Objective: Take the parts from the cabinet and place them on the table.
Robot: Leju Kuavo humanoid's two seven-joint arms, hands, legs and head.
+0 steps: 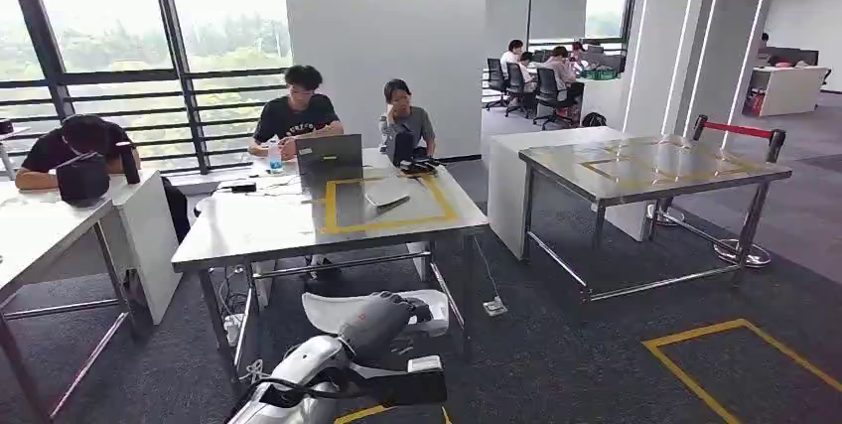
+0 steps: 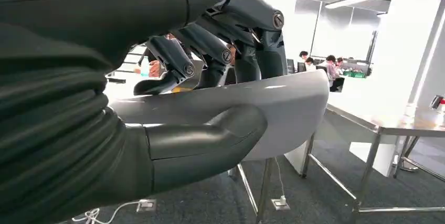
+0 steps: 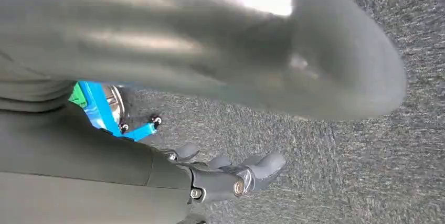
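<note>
Pale grey and curved, the part (image 1: 343, 310) sits in the left hand (image 1: 382, 320), thumb (image 2: 210, 135) below, dark fingers (image 2: 252, 30) above, before the steel table (image 1: 248, 230). The right hand (image 3: 231, 174) hangs over carpet, fingers seemingly loosely apart, holding nothing.

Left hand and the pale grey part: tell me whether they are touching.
Touching. The left wrist view shows the left hand gripping the pale grey part, dark fingers on one face and thumb against the other.
</note>
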